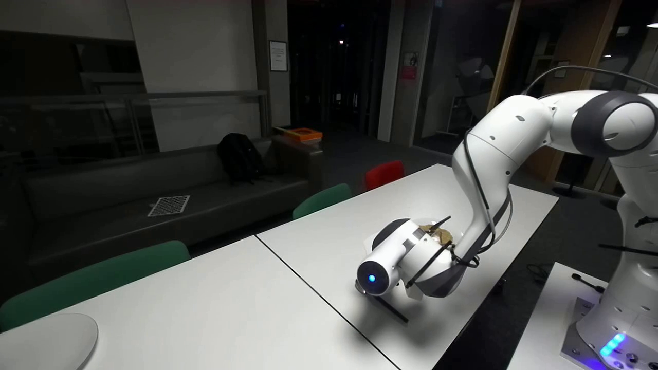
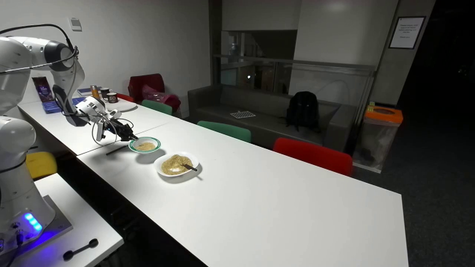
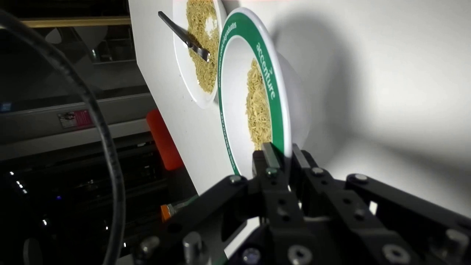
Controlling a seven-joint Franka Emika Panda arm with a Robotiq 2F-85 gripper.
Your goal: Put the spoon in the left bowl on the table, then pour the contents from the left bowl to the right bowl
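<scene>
White arm, charcoal bands, dark cable, screw-studded jaws

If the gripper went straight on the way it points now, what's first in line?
The green-rimmed bowl, its rim clamped in the gripper, would go along. Beyond it, probably the plain white bowl, though depth is unclear and it might pass above.
</scene>
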